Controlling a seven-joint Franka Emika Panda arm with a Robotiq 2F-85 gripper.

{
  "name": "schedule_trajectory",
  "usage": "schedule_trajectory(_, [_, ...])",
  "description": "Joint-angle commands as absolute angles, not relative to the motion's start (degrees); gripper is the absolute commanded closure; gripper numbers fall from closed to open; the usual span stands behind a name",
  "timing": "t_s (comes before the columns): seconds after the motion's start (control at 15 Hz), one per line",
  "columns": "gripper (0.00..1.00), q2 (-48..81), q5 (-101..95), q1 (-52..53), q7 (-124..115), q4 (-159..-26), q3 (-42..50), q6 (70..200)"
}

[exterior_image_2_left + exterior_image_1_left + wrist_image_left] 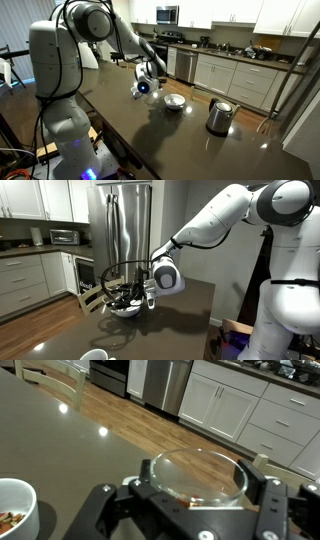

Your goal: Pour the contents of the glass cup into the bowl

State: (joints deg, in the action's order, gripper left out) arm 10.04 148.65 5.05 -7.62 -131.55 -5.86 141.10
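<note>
In the wrist view, the clear glass cup (198,475) sits clamped between my gripper (205,485) fingers, its round rim facing the camera. A small brownish bit of the contents (192,505) lies against the glass wall near my palm. The white bowl (28,520) is at the lower left, beside and below the cup, with some bits inside. In both exterior views the gripper (152,288) (145,86) hangs low over the dark table, next to the bowl (124,310) (175,102).
A silver kettle-like jug (219,116) stands on the table beyond the bowl. The rim of a white mug (95,355) shows at the near table edge. A wooden chair (90,298) sits at the table's far side. Kitchen cabinets and a fridge (125,220) stand behind.
</note>
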Motion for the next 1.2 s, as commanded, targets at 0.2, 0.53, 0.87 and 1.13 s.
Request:
schedule_trajectory(0.2, [0.41, 8.6, 145.1, 5.0, -4.7, -132.2, -4.0, 144.1])
schedule_trajectory(0.53, [0.41, 9.3, 144.5, 4.4, -3.3, -131.9, -2.0, 143.6])
schedule_trajectory(0.87, [0.41, 10.8, 143.5, 3.8, -3.0, -130.9, -0.4, 143.4])
schedule_trajectory(1.13, [0.41, 12.3, 142.0, 3.9, -1.2, -129.6, 0.7, 143.9])
